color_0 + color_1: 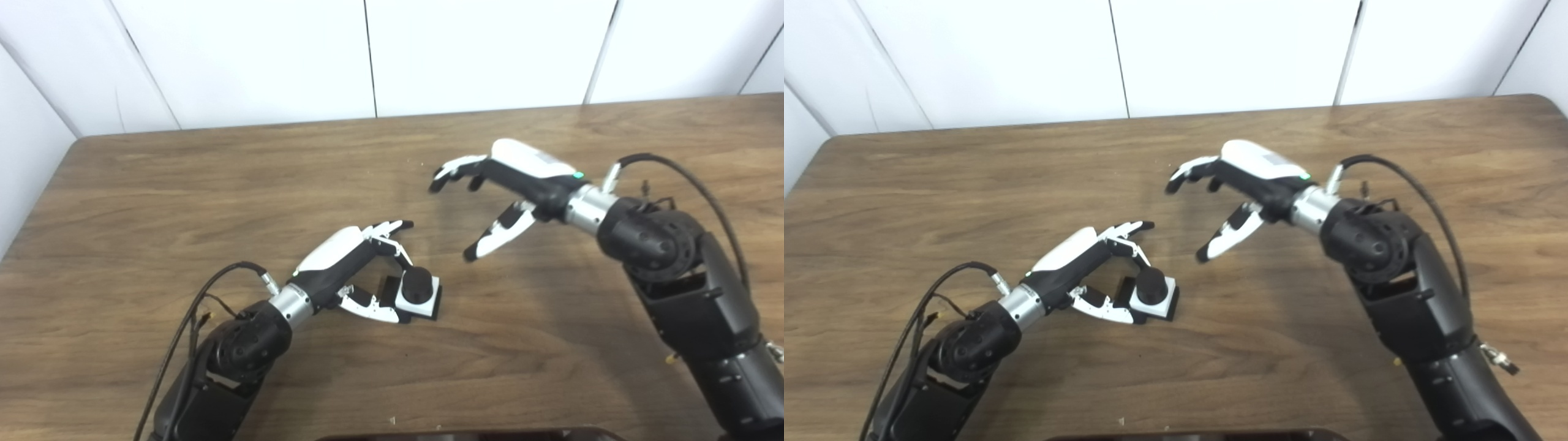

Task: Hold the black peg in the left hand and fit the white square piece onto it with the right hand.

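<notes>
The black peg (417,284) stands on its flat black base on the table, and the white square piece (421,298) sits around it. My left hand (355,269) reaches it from the left. One finger curls down onto the peg and the thumb (375,310) lies against the base's front-left edge, pinching it. The other fingers point away above it. My right hand (490,196) hovers above the table, up and to the right of the peg. It is open, its fingers are spread, and it holds nothing.
The wooden table (184,202) ends at white wall panels at the back. A dark object's edge (465,435) shows at the bottom of the picture. Cables loop off both forearms.
</notes>
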Controlling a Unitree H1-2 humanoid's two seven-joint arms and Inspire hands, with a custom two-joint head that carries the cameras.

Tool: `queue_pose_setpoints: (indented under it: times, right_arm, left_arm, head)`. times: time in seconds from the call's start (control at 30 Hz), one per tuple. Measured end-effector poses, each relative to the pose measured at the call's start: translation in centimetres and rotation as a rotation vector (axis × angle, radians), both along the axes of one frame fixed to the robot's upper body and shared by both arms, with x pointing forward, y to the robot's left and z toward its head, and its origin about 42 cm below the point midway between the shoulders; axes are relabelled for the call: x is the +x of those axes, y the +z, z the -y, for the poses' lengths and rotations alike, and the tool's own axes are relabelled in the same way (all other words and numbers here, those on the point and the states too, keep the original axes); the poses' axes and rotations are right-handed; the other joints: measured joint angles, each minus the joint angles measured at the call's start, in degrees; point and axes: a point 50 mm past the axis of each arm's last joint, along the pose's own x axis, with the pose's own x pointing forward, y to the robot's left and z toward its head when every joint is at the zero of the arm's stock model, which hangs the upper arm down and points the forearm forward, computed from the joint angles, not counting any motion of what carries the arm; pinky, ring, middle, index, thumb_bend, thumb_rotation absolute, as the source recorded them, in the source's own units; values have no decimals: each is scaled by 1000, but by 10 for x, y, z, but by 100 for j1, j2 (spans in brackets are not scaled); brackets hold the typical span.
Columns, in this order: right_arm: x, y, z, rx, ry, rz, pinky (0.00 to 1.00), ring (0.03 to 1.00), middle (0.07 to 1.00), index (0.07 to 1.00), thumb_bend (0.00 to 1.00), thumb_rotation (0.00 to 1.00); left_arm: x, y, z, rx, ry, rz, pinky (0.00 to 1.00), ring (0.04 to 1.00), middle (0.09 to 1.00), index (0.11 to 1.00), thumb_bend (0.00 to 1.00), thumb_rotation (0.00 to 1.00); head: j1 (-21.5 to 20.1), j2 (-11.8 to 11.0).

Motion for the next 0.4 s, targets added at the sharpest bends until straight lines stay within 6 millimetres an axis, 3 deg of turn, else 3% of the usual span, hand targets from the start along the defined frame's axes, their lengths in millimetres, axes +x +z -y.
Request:
queue_pose_setpoints:
  times: [0.1,0.23,0.4]
  right_arm:
    - [2,0,14,43,-67,9,683,820,836,741,734,172]
    - [-4,-18,25,92,-141,-38,738,835,837,746,718,209]
    - [-13,-34,34,213,-253,-55,765,825,813,751,693,154]
  left_arm:
    - [-1,-1,-5,15,-2,2,1000,1000,988,753,844,178]
    - [-3,-2,-11,13,3,1,999,1000,985,847,874,187]
    - [-11,1,-22,-32,46,-5,935,1000,986,959,922,223]
  head:
    - [-88,-35]
    - [-141,-62]
    - [-167,-79]
